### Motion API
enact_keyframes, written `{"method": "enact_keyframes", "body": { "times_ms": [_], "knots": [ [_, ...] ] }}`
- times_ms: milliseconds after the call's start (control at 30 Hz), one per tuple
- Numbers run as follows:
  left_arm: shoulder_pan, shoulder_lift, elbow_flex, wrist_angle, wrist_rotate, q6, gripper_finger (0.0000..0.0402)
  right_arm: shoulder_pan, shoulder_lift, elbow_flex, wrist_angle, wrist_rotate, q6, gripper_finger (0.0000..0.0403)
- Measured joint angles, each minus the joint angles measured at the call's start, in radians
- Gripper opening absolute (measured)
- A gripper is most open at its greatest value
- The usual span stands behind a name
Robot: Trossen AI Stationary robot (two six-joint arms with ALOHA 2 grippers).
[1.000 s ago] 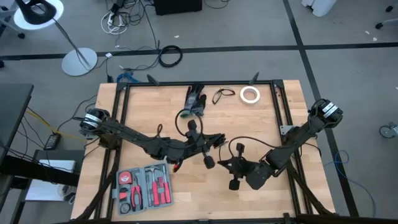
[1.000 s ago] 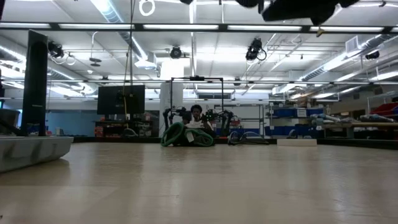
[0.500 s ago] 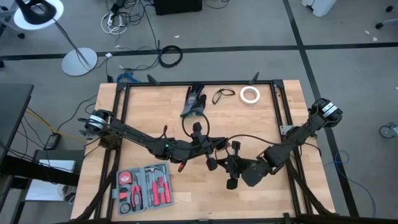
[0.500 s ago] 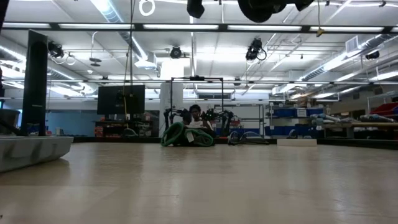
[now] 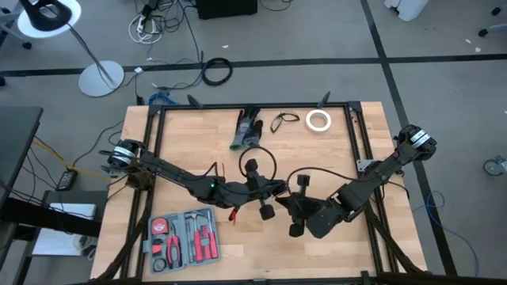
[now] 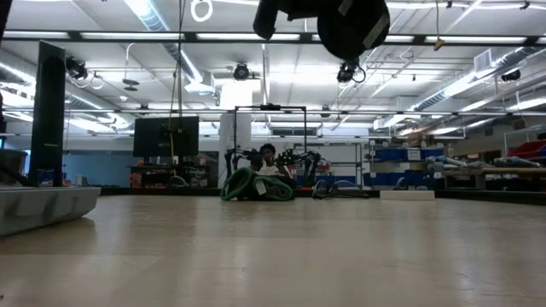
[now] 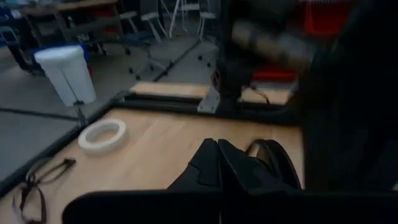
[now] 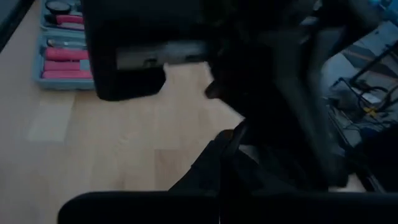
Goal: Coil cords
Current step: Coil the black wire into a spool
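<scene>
Moved since earlier frame: neither gripper moved much sideways; left gripper came down, right gripper rose a little; they now sit just beside each other; thin black loop by left arm shifted w/ it; gloves, glasses, tape roll, tool case unchanged
Left gripper (image 5: 268, 199): mid-table, reaching in from left edge; fingers (image 7: 205, 163) pressed together, no gap in left wrist view; can't tell from pics if cord is pinched btwn them
Right gripper (image 5: 295, 212): just right of left gripper, arm coming in from right edge; fingers (image 8: 219, 155) shut tight in right wrist view; whether anything is gripped: can't tell
Cord loop (image 5: 255, 161): thin black, round loop standing over table centre, just behind left gripper; touching left arm's wrist area, exact hold point hidden
Cord strand (image 5: 317, 172): thin black line arcing over right arm's wrist; ends not traceable
Glasses: black pair lying flat near table's far edge, btwn gloves and tape roll; also seen in left wrist view (image 7: 34, 180); well apart from both grippers
Tape roll (image 5: 318, 119): white ring, far edge, right of glasses
Gloves (image 5: 247, 128): dark pair w/ green, far edge, left of glasses
Tool case (image 5: 184, 239): open, red-handled tools, near-left corner of table (image 5: 333, 150)
Low view: dark arm parts at top only (image 6: 341, 21); which arm: can't tell
</scene>
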Motion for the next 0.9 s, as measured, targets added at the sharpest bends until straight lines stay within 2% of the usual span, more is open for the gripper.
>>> {"method": "enact_keyframes", "body": {
  "times_ms": [300,633,900],
  "knots": [
    [-0.010,-0.001,0.001,-0.094,0.074,-0.060,0.0000,0.036,-0.004,0.115,-0.326,0.010,0.156,0.0000],
    [-0.010,-0.022,0.002,-0.137,0.175,-0.093,0.0000,0.037,-0.005,0.132,-0.557,-0.032,0.359,0.0000],
    [-0.015,-0.026,0.000,-0.053,0.166,-0.079,0.0000,0.023,0.003,0.118,-0.575,-0.060,0.373,0.0000]
  ]
}}
